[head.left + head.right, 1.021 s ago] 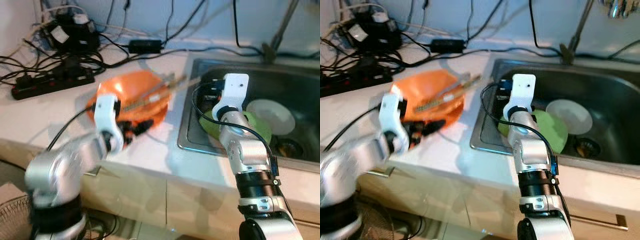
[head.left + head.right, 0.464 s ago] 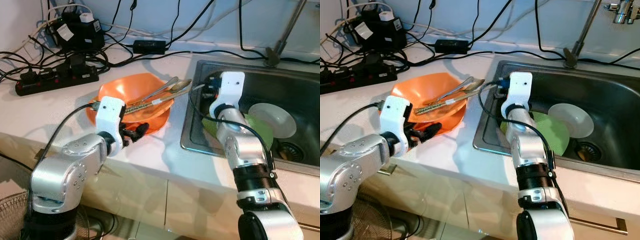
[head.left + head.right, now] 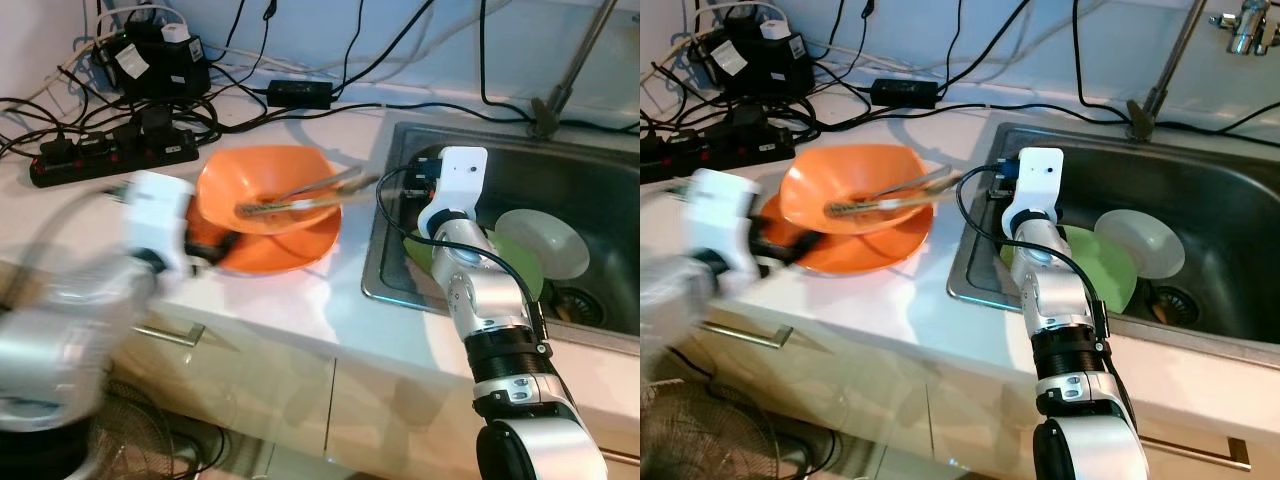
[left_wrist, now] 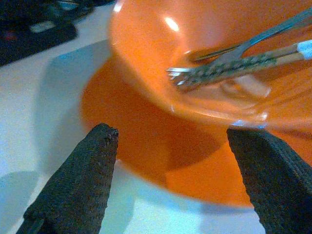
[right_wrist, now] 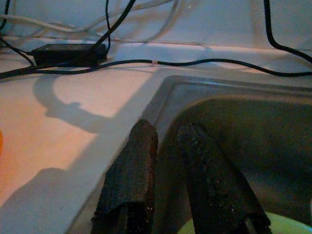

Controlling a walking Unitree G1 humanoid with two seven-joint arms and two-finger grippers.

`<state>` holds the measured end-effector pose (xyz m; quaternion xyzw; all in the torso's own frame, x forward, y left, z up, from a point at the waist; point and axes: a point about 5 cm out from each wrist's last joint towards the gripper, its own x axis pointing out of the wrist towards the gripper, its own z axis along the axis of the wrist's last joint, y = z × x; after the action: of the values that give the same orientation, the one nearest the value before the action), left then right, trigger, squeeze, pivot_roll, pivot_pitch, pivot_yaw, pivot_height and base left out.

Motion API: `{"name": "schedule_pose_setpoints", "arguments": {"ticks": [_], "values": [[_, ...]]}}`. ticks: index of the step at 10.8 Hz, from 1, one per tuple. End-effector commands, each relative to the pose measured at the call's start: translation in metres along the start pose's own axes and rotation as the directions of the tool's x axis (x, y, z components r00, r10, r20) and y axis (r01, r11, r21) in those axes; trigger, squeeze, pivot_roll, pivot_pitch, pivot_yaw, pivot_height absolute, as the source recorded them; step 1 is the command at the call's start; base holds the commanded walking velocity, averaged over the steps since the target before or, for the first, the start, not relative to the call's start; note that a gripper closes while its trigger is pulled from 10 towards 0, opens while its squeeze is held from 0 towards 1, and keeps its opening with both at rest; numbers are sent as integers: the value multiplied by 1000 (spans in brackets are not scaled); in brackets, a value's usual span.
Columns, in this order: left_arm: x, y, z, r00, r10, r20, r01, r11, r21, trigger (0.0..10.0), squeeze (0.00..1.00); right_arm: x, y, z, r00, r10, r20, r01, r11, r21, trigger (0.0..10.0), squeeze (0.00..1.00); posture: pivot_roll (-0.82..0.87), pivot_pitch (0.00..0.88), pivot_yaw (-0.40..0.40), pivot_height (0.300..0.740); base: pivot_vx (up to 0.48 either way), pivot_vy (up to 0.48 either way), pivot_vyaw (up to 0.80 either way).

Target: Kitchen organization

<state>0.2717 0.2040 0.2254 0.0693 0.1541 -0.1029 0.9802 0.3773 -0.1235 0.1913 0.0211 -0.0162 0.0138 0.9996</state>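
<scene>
An orange bowl [image 3: 262, 190] sits on an orange plate [image 3: 295, 255] on the white counter, left of the sink. Metal utensils [image 3: 300, 196] lie across the bowl, and they also appear in the left wrist view as a fork and a patterned handle [image 4: 229, 66]. My left gripper [image 4: 174, 131] is open, low at the plate's front-left edge [image 4: 146, 165], with its fingers spread wide and nothing between them; its arm [image 3: 150, 225] is blurred. My right gripper [image 5: 168, 129] hangs over the sink's left rim [image 5: 161, 97], its fingers close together and holding nothing.
The steel sink [image 3: 400, 300] holds a green plate [image 3: 515, 260] and a white dish [image 3: 550, 235]. A power strip [image 3: 110, 155], adapters and many black cables [image 3: 300, 95] crowd the counter's back. A faucet stem [image 3: 560, 80] rises behind the sink.
My left arm has swung left and is blurred. The bowl and its utensils have shifted slightly, showing more of the plate beneath. The right arm has barely moved.
</scene>
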Motion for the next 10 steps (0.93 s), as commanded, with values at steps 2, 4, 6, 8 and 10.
{"name": "schedule_pose_setpoints", "arguments": {"ticks": [2, 4, 6, 8, 10], "values": [[-11, 26, -2, 991, 133, -17, -132, 990, 44, 10000, 0, 3, 1, 6, 1000, 9, 22, -10, 1000, 14, 10000, 0, 243, 56, -15, 740, 0, 0, 0], [-13, 48, -7, 952, 305, -33, -296, 941, 162, 10000, 0, 4, -4, 7, 1000, -8, 29, 7, 1000, 8, 10000, 0, 226, 45, -13, 740, 0, 0, 0], [-10, 74, -2, 815, 556, 164, -578, 800, 162, 10000, 0, 3, -15, 10, 997, -53, 52, 52, 999, 8, 10000, 0, 217, 34, -10, 740, 0, 0, 0], [-3, 64, 17, 704, 593, 390, -669, 739, 83, 10000, 0, 2, -22, 19, 991, -67, 114, 64, 997, 31, 10000, 0, 201, 22, -4, 740, 0, 0, 0], [8, 42, 29, 698, 513, 501, -646, 752, 130, 10000, 0, 1, -24, 27, 983, -70, 170, 67, 997, 23, 10000, 0, 190, 11, 2, 740, 0, 0, 0]]}}
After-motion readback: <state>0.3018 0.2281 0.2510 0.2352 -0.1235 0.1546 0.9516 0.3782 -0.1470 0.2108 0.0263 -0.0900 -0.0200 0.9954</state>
